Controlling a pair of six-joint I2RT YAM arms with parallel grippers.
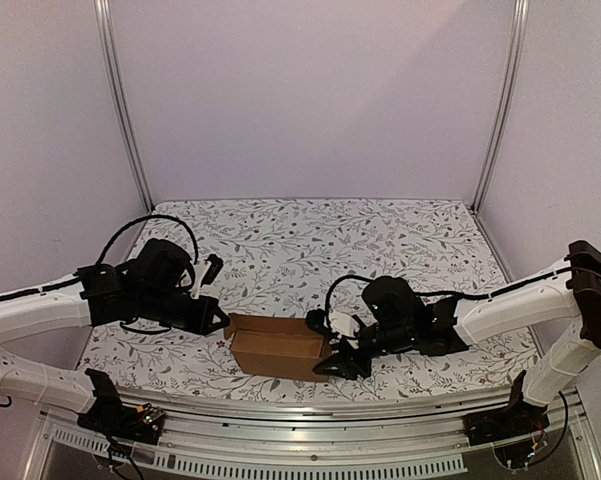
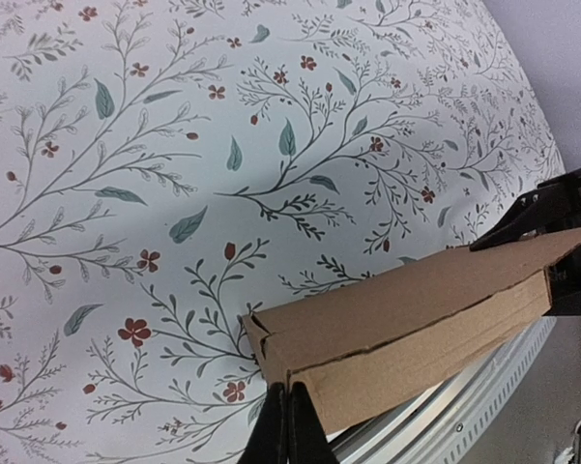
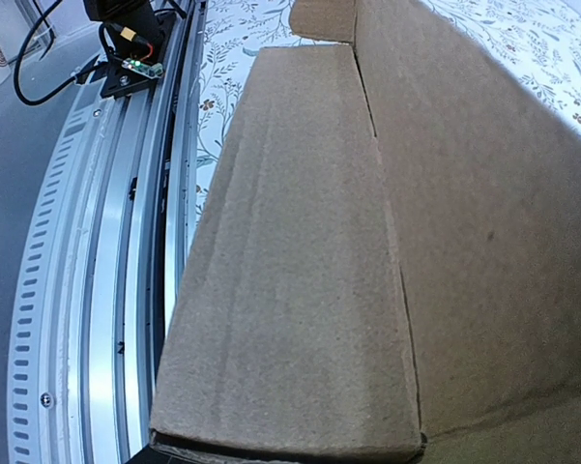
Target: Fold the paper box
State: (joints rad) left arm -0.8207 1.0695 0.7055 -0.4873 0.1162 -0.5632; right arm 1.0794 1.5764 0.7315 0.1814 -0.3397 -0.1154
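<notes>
The paper box (image 1: pixel 277 345) is an open, shallow brown cardboard box lying on the floral cloth near the table's front edge. My left gripper (image 1: pixel 218 322) is at the box's left end. In the left wrist view its fingertips are pressed together, empty, and my left gripper (image 2: pixel 288 418) touches the far left corner of the paper box (image 2: pixel 416 319). My right gripper (image 1: pixel 324 345) straddles the right end, one finger behind the box and one in front, clamped across its width. The right wrist view is filled by the paper box (image 3: pixel 300 242), and its own fingers are hidden there.
A slotted aluminium rail (image 1: pixel 310 420) runs along the front edge just below the box, also shown as the rail (image 3: pixel 87 290) in the right wrist view. A small circuit board (image 3: pixel 126 63) sits on that rail. Metal frame posts (image 1: pixel 125 110) stand at the back corners.
</notes>
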